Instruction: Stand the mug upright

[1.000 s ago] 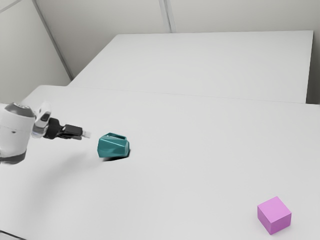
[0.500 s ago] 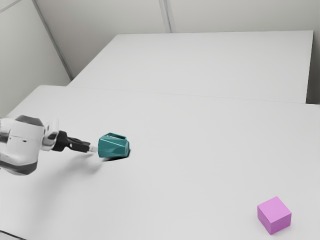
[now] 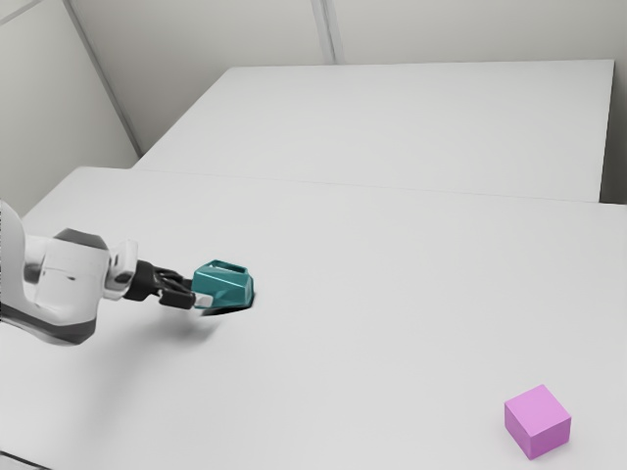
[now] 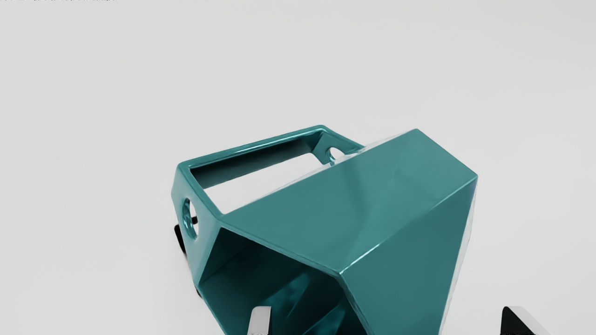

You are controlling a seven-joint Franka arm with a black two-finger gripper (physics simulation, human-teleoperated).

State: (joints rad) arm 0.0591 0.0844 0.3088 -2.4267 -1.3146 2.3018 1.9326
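Note:
The teal faceted mug (image 3: 223, 285) lies on its side on the white table, its mouth toward the arm and its handle on the far side from the exterior camera. My gripper (image 3: 199, 293) is at the mug's mouth end. In the wrist view the gripper (image 4: 382, 321) stands open, its two fingertips wide apart. One fingertip (image 4: 260, 320) overlaps the dark opening of the mug (image 4: 400, 209), and the other is outside, beyond the mug's side wall. Whether either finger touches the wall, I cannot tell.
A pink cube (image 3: 537, 422) sits on the table (image 3: 372, 323) near the exterior view's lower right, well apart from the mug. Behind the table is another white surface (image 3: 411, 127). A dark cable (image 3: 24, 460) shows at the exterior view's lower left corner.
My hand has moved toward the exterior view's right and slightly down, from short of the mug to its mouth end. The fingers show more spread than before. The mug and cube have kept their places.

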